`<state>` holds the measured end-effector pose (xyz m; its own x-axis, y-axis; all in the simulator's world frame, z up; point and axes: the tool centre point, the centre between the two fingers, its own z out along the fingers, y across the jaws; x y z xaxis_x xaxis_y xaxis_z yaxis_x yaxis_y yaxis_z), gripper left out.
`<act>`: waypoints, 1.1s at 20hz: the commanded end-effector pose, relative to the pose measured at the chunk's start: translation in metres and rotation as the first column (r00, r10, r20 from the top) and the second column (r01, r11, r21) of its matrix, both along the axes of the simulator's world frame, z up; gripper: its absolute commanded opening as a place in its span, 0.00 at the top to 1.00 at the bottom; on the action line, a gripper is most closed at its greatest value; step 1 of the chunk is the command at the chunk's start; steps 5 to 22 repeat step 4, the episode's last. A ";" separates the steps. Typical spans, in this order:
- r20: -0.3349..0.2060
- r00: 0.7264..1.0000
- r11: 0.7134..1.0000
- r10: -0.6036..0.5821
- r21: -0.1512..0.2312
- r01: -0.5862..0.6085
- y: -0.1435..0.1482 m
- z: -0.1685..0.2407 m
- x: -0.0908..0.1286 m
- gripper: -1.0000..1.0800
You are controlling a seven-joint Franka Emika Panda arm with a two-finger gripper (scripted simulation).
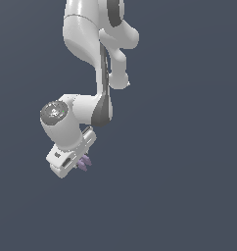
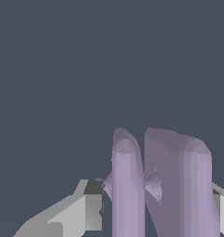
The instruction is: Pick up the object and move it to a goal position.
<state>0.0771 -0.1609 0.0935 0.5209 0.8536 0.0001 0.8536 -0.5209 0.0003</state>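
Item: the ridged purple piece (image 2: 160, 185) — pale, blocky, deeply grooved; we find it lodged between the fingers (image 2: 88, 208) of the white gripper (image 1: 80, 164), which pinches it from both sides. In the exterior view it shows as a small purple tip below the tilted hand. Surround: the Panda arm (image 1: 86, 59) against plain dark ground; no goal marker visible. We judge the carry step in hand — next, a steady transfer with firm grip.

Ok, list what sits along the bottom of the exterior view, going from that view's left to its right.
White robot gripper → tiny pale purple ridged blocky piece between its fingers → bare dark grey-blue background.
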 end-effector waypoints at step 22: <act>0.000 1.000 1.000 0.002 0.000 -0.002 -0.002 0.001 0.002 1.00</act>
